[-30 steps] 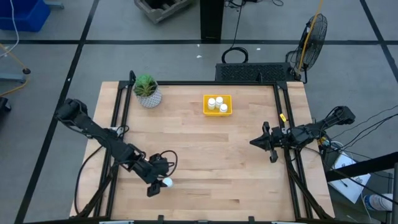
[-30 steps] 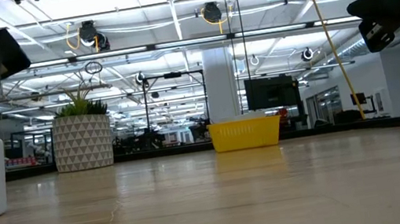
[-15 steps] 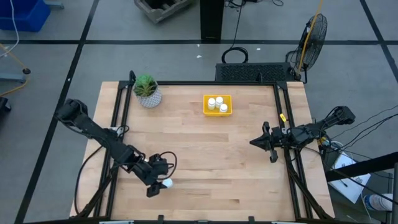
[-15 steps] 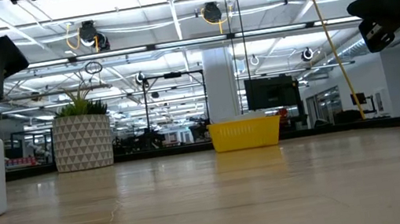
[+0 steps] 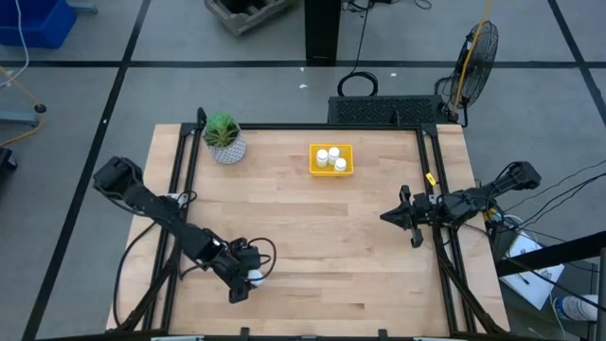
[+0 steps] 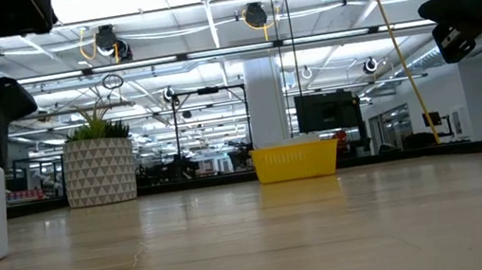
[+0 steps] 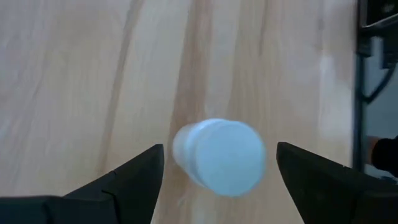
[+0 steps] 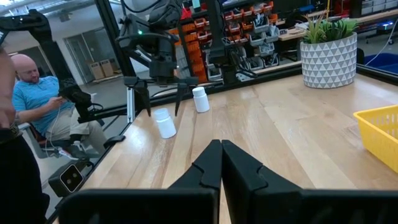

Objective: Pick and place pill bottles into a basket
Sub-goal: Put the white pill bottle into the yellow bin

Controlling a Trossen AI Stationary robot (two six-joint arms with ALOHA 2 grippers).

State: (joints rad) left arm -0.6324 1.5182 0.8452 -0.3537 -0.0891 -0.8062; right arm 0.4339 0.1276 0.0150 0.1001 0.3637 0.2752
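Lowered since before, left gripper fingers spread wide around unlabelled pill bottle.

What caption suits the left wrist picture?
Left gripper open, fingers either side of a white pill bottle on the wooden table.

Table: light tan wood, planked grain, black frame round the edges. Basket: bright yellow, with three white pill bottles in it. Loose pill bottle: white body, white cap; second loose bottle also white. Plant pot: white with a grey triangle pattern, spiky green plant on top. Left gripper and right gripper: black, same as both arms. Floor: grey, crossed by black lines. Blue bin at floor corner. Person beyond the table: blue shirt.
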